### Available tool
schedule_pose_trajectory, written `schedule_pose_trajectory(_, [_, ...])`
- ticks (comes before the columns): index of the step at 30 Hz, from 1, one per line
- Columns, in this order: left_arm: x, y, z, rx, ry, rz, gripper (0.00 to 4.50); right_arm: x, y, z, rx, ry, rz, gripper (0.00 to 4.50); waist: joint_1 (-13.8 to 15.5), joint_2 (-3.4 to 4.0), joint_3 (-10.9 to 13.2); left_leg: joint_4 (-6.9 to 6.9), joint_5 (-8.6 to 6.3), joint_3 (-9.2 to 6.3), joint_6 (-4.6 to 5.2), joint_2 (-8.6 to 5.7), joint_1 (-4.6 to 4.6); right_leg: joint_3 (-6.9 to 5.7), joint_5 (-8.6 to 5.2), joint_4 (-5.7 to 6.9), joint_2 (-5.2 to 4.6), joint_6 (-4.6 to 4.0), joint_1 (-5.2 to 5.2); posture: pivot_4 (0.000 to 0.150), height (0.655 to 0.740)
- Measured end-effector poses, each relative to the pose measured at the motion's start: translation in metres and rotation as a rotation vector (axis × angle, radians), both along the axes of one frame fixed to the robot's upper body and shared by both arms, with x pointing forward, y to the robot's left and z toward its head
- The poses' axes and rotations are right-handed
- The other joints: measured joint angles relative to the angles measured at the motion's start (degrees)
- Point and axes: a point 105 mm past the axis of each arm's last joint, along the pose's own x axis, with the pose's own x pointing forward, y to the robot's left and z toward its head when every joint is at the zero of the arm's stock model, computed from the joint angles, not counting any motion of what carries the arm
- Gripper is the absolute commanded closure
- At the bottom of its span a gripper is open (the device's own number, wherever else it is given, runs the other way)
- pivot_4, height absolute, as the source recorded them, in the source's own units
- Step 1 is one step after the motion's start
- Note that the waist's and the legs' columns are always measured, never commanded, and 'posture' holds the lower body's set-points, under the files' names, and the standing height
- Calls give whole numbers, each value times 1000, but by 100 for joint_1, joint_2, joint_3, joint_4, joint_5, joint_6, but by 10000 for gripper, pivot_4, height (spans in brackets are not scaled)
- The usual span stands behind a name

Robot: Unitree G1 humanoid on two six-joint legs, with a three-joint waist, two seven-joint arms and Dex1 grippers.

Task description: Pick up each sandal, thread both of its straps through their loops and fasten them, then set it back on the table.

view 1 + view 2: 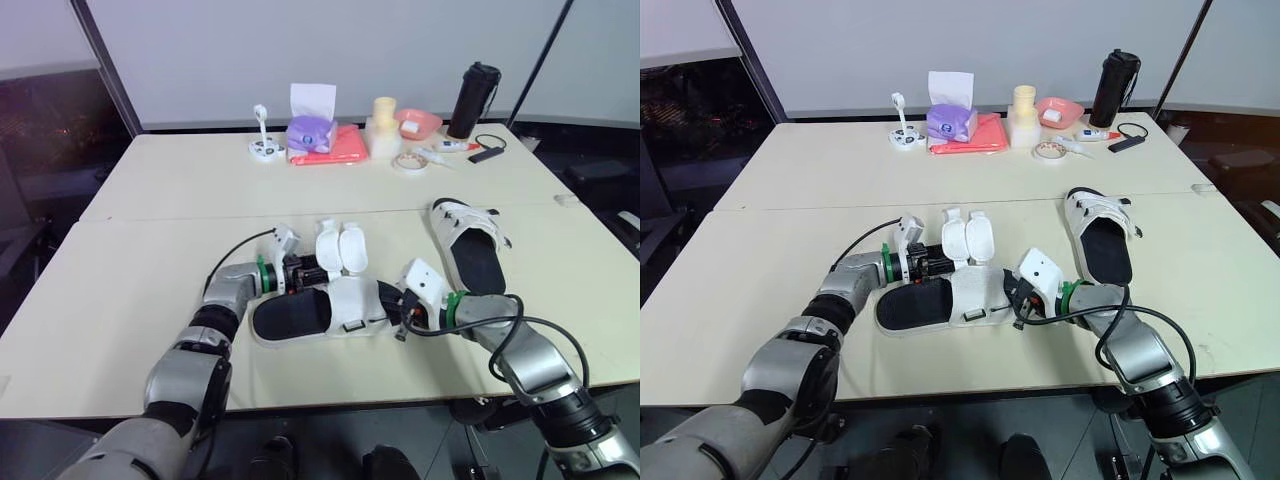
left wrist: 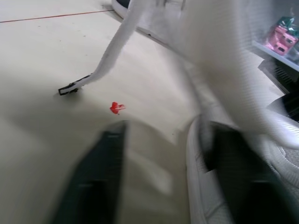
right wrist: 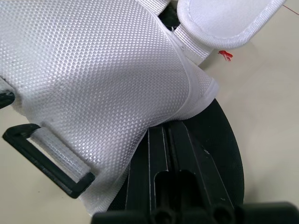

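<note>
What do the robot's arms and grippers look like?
The left arm and right arm are silver-grey shells with black joints, a green wrist ring, a white camera box and a looping black cable. The left gripper and right gripper are black.

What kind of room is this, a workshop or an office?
Probably an office or lab meeting room set up for testing: pale tables pushed together, blank wall panels behind, and everyday props laid out, such as a tissue box, a black bottle and two sandals.

Open tabletop (image 1: 160, 220) between near sandal (image 1: 300, 312) and the far edge (bottle (image 1: 474, 100), tissue box (image 1: 311, 133) stand there)
</note>
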Motion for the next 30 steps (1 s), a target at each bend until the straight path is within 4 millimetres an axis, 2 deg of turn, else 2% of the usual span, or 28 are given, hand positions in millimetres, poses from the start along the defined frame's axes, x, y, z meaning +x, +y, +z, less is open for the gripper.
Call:
schedule_pose_trajectory(1, [-1, 0, 0, -1, 3, -5, 41292, 0, 0, 0, 0, 0, -1, 45000, 0, 0, 0, 0, 0, 0, 0, 0, 0, 0, 0, 0, 0, 0, 0, 1500, 7400])
schedule_pose_trajectory(2, [-1, 0, 0, -2, 6, -9, 44434, 0, 0, 0, 0, -1, -2, 45000, 0, 0, 0, 0, 0, 0, 0, 0, 0, 0, 0, 0, 0, 0, 0, 1500, 7400])
schedule_pose_trajectory(11, [-1, 3, 5, 2, -26, -16, 44434, 0, 0, 0, 2, -4, -7, 45000, 0, 0, 0, 0, 0, -1, 0, 0, 0, 0, 0, 0, 0, 0, -1, 1500, 7400])
schedule_pose_trajectory(16, [20, 29, 22, 62, -195, 157, 44434, 0, 1, 0, 6, -5, -7, 45000, 1, -1, 0, -2, 0, -3, 0, 1, 0, 1, 0, 0, 0, 0, -4, 1500, 7400])
schedule_pose_trajectory(19, [33, 42, 39, 87, -290, 255, 44434, 0, 1, 0, 5, -4, -8, 45000, 4, -1, 1, -1, 0, -2, 0, 0, 0, 0, 0, -1, 0, 0, -2, 1500, 7400])
schedule_pose_trajectory(24, [43, 49, 69, 95, -464, 337, 44434, 0, 2, -1, 6, -3, -3, 45000, -7, -2, 1, -2, 0, -1, 0, 0, -1, 0, 0, 0, 0, 0, -3, 1500, 7400])
schedule_pose_trajectory(28, [40, 43, 104, 58, -641, 322, 44434, 0, 2, -1, 5, -3, -1, 45000, -5, -2, 1, -2, 0, 0, 0, 0, -1, 0, 0, -1, 1, 0, -2, 1500, 7400])
schedule_pose_trajectory(30, [31, 33, 119, 19, -722, 250, 44434, 0, 2, -1, 3, -5, 2, 45000, -12, -2, 1, -2, 0, 0, 0, 0, -1, 0, 0, 0, 1, 0, -2, 1500, 7400])
